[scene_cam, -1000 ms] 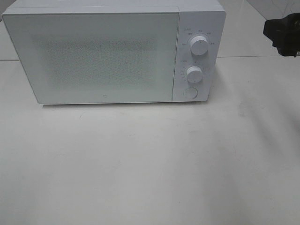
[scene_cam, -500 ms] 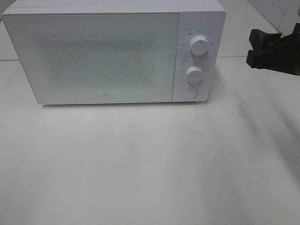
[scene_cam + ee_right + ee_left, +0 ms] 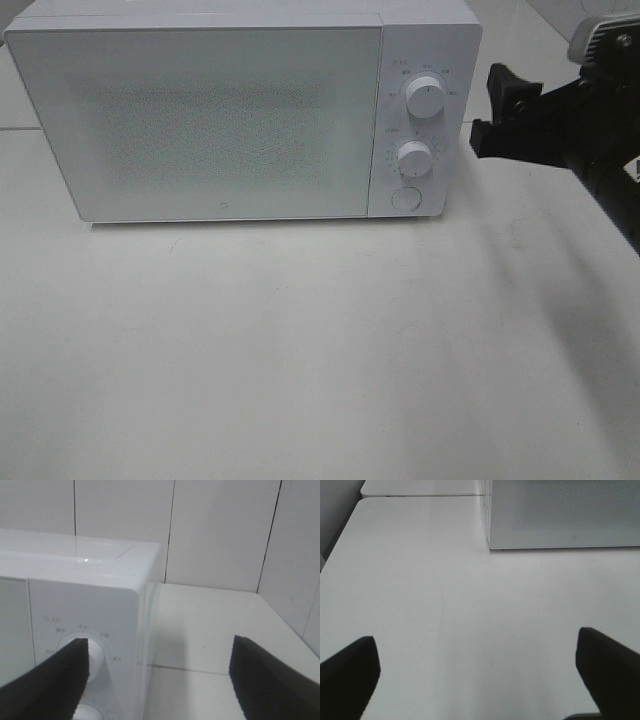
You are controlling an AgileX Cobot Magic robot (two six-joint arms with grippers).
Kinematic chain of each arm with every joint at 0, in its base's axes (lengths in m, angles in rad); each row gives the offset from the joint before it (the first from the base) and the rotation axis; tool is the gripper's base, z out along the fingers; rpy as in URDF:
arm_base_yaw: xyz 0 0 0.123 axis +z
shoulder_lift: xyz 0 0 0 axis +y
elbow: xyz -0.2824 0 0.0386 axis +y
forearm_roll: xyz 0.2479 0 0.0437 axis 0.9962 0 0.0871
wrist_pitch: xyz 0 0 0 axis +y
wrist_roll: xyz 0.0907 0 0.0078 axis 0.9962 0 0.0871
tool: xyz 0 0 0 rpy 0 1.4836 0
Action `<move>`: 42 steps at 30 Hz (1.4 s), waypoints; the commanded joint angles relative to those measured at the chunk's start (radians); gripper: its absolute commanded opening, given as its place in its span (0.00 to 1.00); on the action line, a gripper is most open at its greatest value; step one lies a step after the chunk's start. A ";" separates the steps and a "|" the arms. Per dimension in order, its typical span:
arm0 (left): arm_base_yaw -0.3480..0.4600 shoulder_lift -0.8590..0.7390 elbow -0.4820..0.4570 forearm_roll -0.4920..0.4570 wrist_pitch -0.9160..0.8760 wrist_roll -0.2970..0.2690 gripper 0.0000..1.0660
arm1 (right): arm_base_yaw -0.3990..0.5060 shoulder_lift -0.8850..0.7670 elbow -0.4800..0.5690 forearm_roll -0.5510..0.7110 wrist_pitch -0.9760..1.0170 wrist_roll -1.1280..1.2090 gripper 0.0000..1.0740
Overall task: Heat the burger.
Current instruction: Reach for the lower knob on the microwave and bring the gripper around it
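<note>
Burger out of sight in every view; the white microwave (image 3: 200, 120) stands shut at the far side of the table (image 3: 300, 350), its frosted door perhaps too cloudy to see through. Right hand (image 3: 484, 108) hovers just right of the upper dial (image 3: 425, 98), fingers apart. Left hand (image 3: 475, 647), spread wide, hangs over the table's left.

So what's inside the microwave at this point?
The microwave has its door shut; the speckled panel shows nothing through it, so the inside is hidden. No burger shows in any view.
</note>
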 commanded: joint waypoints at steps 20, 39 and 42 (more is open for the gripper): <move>0.001 -0.026 0.000 -0.004 -0.015 -0.005 0.95 | 0.228 0.281 -0.109 0.345 -0.199 -0.005 0.71; 0.001 -0.026 0.000 -0.004 -0.015 -0.005 0.95 | 0.252 0.473 -0.325 0.458 -0.200 -0.002 0.71; 0.001 -0.026 0.000 -0.004 -0.015 -0.005 0.95 | 0.249 0.506 -0.357 0.460 -0.200 -0.002 0.71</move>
